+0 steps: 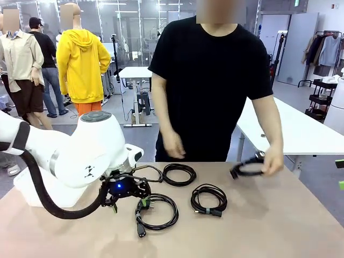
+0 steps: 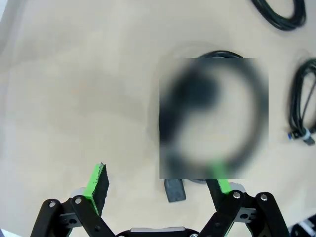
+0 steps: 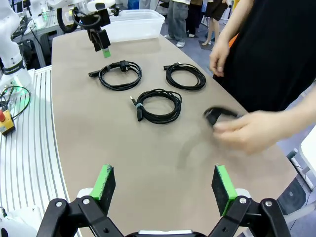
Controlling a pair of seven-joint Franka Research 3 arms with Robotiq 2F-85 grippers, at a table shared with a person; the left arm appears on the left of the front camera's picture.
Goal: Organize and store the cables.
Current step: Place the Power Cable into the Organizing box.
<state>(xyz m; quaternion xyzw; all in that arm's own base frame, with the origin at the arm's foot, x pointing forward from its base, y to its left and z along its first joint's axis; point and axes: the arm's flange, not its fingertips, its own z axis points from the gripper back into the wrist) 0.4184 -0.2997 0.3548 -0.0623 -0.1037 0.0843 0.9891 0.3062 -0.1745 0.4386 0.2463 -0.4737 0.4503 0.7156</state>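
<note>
Three black cable coils lie on the tan table [image 1: 279, 226]: one with plugs [image 1: 156, 211] nearest me, one [image 1: 179, 174] at the far side and one [image 1: 208, 199] right of the middle. The person's hand [image 1: 274, 160] holds a fourth coil [image 1: 246, 167] just above the table at the right. My left gripper [image 1: 121, 194] hangs open right above the left edge of the plugged coil [image 2: 212, 118], whose plug [image 2: 174, 190] lies between the fingers. My right gripper [image 3: 163, 182] is open and holds nothing, well back from the coils [image 3: 158, 105] and from the hand's blurred coil [image 3: 219, 116].
A white plastic bin [image 3: 131, 22] stands at the table's left end, behind my left arm [image 1: 80, 150]. The person's other hand [image 1: 173, 144] hovers over the far edge. Bare table stretches in front of the coils and to the right.
</note>
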